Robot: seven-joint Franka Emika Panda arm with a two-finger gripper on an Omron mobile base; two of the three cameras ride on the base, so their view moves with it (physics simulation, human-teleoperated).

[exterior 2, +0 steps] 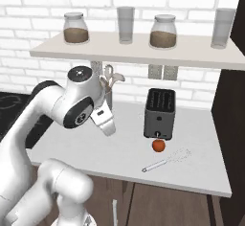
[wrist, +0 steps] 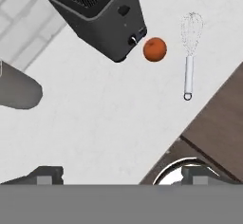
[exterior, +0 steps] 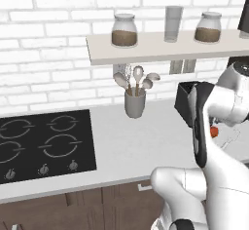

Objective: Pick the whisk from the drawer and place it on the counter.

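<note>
The whisk (wrist: 189,52) lies flat on the pale counter (wrist: 95,123), with its wire head toward the wall and its thin handle toward the front edge. From the right base it shows as the whisk (exterior 2: 167,159) near the front of the counter (exterior 2: 95,153), just in front of an orange ball. My gripper (wrist: 123,175) hovers above the counter, open with nothing between its fingers, well apart from the whisk. Brown cabinet fronts (wrist: 213,128) run under the counter edge; I cannot tell which one is the drawer.
A black toaster (exterior 2: 160,112) stands behind the orange ball (exterior 2: 159,145). A grey utensil cup with wooden spoons (exterior: 135,103) sits by the wall. The black cooktop (exterior: 44,143) is at the left. A wall shelf (exterior 2: 143,52) holds jars and glasses.
</note>
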